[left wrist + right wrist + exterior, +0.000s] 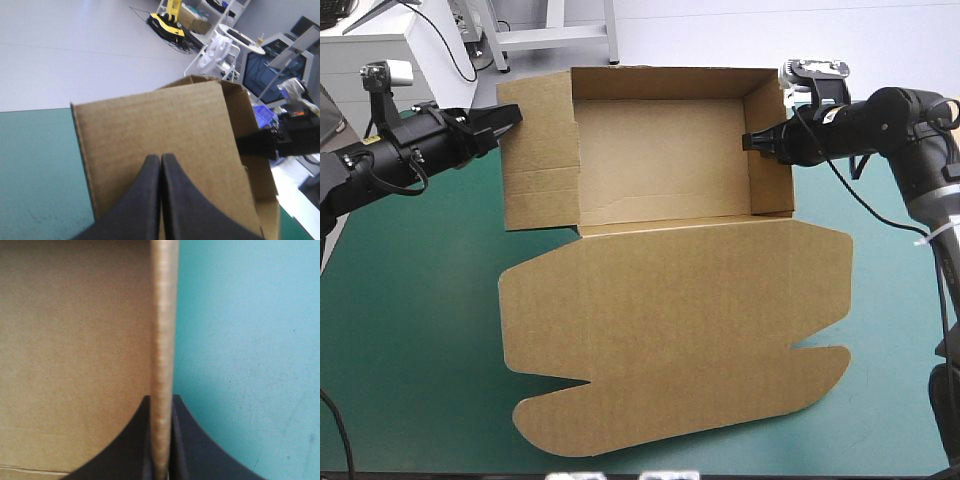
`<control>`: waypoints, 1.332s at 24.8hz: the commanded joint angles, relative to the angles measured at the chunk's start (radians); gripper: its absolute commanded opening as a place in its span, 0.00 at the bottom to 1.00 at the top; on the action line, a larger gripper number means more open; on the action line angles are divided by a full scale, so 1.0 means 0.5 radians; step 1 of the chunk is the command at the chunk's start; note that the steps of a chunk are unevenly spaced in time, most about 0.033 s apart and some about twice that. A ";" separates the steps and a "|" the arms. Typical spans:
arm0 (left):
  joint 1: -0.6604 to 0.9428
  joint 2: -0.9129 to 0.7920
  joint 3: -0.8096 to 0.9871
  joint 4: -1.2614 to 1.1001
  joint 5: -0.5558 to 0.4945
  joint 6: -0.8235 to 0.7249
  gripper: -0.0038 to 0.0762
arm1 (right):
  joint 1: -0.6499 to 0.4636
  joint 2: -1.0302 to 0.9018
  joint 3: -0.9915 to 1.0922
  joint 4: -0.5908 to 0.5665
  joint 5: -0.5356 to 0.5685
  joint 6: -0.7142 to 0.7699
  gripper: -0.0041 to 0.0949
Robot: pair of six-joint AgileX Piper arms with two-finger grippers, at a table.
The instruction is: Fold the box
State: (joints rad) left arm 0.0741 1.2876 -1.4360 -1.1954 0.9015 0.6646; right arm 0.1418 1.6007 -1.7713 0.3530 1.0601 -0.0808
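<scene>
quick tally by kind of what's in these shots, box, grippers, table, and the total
box: 1
grippers: 2, the left gripper and the right gripper
table: 1
total: 4

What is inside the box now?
Only bare brown floor shows inside the box; nothing lies there. The right gripper pinches the right wall, one finger inside. The left flap, with the left gripper at its edge, hides whatever is beneath it.
</scene>
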 commanded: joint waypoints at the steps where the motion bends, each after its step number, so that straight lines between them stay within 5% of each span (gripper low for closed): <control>1: 0.082 -0.039 -0.057 -0.107 -0.209 -0.049 0.04 | -0.060 -0.094 -0.057 0.114 -0.069 0.023 0.02; 5: 0.376 0.005 -0.057 -0.107 -0.012 -0.103 0.04 | -0.268 -0.135 -0.060 0.261 0.026 -0.039 0.02; 13: 0.403 0.223 -0.057 -0.198 0.390 -0.124 0.04 | -0.275 -0.153 -0.064 0.573 0.034 -0.175 0.02; 22: 0.399 0.222 -0.057 -0.647 0.791 -0.018 0.04 | -0.267 -0.149 -0.064 0.573 0.008 -0.175 0.02; 33: 0.303 0.108 -0.057 -0.673 0.781 -0.026 0.04 | -0.220 -0.149 -0.060 0.522 -0.139 -0.167 0.02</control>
State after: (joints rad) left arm 0.2494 1.3877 -1.4360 -1.4408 1.2236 0.6499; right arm 0.0161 1.5714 -1.7713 0.5673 1.0715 -0.1717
